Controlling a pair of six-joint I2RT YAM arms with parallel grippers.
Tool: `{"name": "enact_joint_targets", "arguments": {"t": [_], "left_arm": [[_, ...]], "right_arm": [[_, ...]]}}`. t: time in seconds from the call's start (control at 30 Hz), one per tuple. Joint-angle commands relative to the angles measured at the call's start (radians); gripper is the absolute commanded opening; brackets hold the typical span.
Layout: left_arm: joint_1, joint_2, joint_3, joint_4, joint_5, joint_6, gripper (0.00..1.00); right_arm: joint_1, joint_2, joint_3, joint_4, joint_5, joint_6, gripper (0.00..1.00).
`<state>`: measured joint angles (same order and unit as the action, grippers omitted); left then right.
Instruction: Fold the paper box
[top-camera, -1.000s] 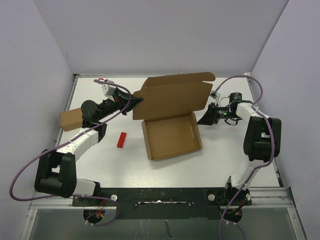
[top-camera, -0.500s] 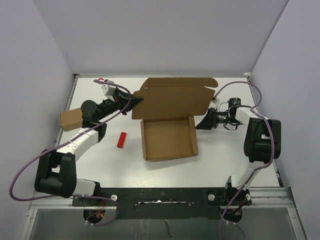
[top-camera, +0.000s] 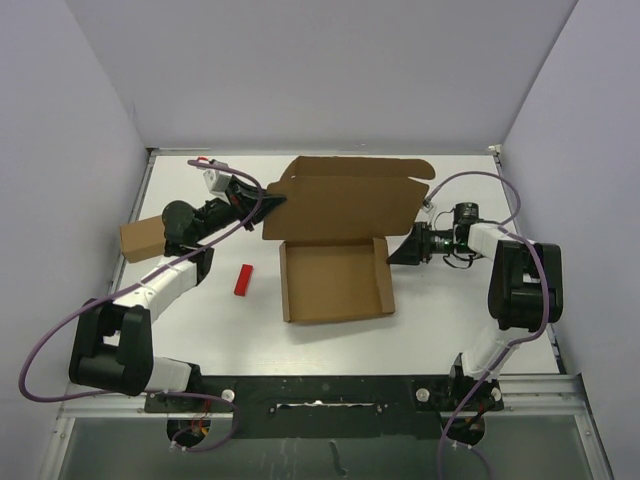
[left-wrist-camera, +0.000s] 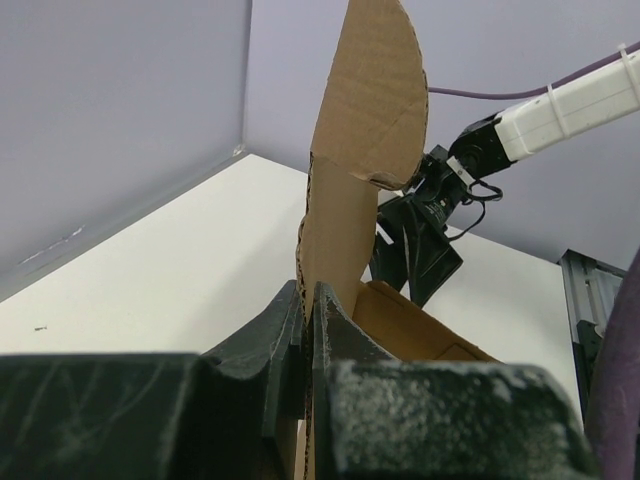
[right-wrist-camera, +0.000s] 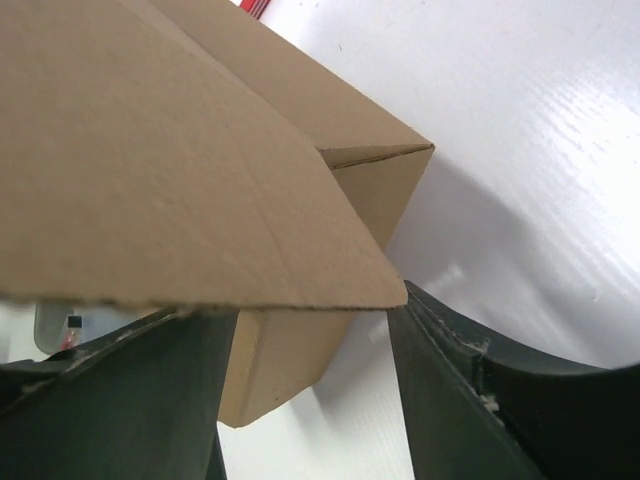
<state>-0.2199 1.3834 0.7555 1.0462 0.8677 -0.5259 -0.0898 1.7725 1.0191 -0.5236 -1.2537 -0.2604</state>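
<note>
The paper box lies open in the middle of the table, its tray flat and its big lid standing up behind. My left gripper is shut on the lid's left edge. In the left wrist view the cardboard flap rises from between the pinched fingers. My right gripper is open at the tray's right wall. In the right wrist view its fingers stand wide apart around the box's corner, with a flap covering the upper left.
A small brown cardboard box sits at the left edge beside the left arm. A small red block lies left of the tray. Grey walls close in the white table on three sides.
The right gripper has opened and moved left against the tray. The tray has slid left and turned square to the table. The left gripper has held still.
</note>
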Motion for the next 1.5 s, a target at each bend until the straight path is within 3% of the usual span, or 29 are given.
{"name": "enact_joint_targets", "arguments": {"t": [0.0, 0.23, 0.4, 0.63, 0.93, 1.07, 1.3, 1.47], "left_arm": [[0.002, -0.067, -0.001, 0.039, -0.04, 0.007, 0.0], [-0.009, -0.087, -0.004, 0.006, -0.08, 0.015, 0.0], [-0.014, -0.098, -0.006, -0.02, -0.104, 0.031, 0.0], [-0.016, -0.101, -0.012, -0.032, -0.124, 0.041, 0.0], [-0.021, -0.098, -0.013, -0.034, -0.127, 0.043, 0.0], [-0.024, -0.099, -0.013, -0.037, -0.138, 0.037, 0.0], [-0.05, -0.104, -0.012, -0.06, -0.158, 0.036, 0.0], [-0.066, -0.097, -0.011, -0.064, -0.163, 0.031, 0.0]], "right_arm": [[0.037, -0.093, -0.07, 0.131, 0.054, 0.091, 0.62], [0.069, -0.22, -0.188, 0.321, 0.231, 0.222, 0.61], [0.075, -0.27, -0.227, 0.405, 0.209, 0.324, 0.6], [0.111, -0.26, -0.235, 0.42, 0.181, 0.345, 0.6], [0.19, -0.249, -0.238, 0.418, 0.373, 0.369, 0.57], [0.202, -0.251, -0.232, 0.415, 0.446, 0.346, 0.49], [0.223, -0.262, -0.182, 0.373, 0.538, 0.293, 0.21], [0.225, -0.287, -0.141, 0.328, 0.612, 0.241, 0.11]]}}
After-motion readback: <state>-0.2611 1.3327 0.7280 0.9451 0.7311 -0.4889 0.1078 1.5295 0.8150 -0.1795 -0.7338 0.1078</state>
